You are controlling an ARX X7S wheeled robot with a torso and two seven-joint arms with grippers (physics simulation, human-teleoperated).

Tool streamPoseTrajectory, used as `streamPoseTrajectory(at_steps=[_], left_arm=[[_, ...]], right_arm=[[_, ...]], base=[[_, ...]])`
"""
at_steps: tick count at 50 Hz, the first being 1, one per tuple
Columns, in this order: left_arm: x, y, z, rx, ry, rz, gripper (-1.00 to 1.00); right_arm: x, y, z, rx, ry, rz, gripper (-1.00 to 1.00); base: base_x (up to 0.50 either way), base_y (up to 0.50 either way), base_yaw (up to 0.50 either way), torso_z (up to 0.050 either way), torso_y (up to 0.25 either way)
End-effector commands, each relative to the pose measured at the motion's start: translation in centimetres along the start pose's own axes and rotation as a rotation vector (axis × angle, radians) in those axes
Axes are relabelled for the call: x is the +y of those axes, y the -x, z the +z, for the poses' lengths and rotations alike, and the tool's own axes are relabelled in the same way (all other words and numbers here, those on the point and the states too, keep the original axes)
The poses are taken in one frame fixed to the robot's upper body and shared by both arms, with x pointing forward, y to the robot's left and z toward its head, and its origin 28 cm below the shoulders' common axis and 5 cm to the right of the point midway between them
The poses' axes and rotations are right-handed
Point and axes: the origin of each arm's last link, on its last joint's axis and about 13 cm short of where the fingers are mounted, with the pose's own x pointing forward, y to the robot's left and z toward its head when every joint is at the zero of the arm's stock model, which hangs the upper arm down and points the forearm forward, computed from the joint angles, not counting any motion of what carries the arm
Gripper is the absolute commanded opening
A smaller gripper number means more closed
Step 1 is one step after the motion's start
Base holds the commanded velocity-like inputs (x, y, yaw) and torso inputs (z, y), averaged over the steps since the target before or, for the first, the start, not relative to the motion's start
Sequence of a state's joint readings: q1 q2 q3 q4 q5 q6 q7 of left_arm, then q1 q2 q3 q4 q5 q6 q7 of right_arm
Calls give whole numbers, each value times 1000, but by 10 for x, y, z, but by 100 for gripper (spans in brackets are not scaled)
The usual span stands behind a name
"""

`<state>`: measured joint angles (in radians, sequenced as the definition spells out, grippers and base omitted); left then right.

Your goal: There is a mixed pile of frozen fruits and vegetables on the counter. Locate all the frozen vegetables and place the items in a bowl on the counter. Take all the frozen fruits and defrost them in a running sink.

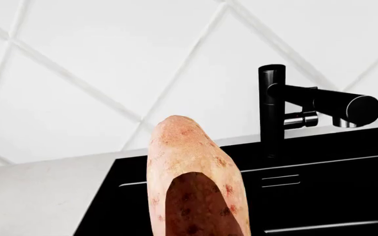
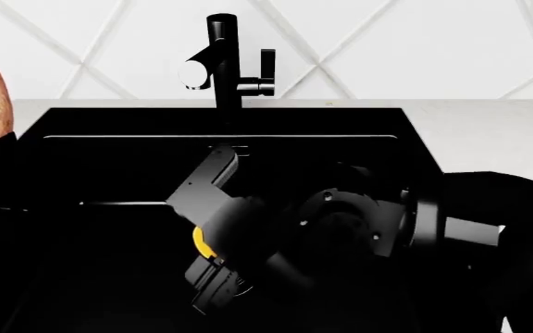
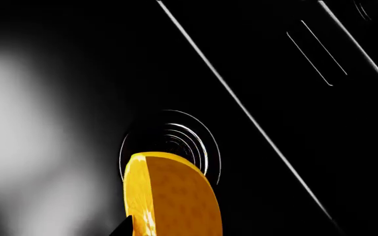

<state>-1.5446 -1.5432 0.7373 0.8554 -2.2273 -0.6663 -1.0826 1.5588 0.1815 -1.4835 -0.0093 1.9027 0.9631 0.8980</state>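
Citrus sits nearest in our right wrist view, a yellow-orange half held over the sink's ringed drain. From the head we see the right gripper down inside the black sink, closed on that citrus, a yellow sliver showing between its dark parts. Our left gripper's jaws are out of sight, so we cannot tell their state, though the sweet potato stands up close before its camera, above the sink's edge beside the counter. Beyond rises the black tap against white tiles.
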Motion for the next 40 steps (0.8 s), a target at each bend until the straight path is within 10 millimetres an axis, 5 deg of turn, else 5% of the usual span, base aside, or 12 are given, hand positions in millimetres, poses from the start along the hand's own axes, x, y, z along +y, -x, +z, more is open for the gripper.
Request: streamPoseTrajectory(at_steps=[1, 40], left_arm=[[1, 0, 3, -34, 10, 12, -100], [1, -1, -1, -27, 17, 11, -100]], right_arm=[[5, -14, -9, 61, 16, 25, -100], [12, -34, -27, 193, 50, 70, -100]], base=[[0, 0, 0, 0, 0], [0, 0, 0, 0, 0]])
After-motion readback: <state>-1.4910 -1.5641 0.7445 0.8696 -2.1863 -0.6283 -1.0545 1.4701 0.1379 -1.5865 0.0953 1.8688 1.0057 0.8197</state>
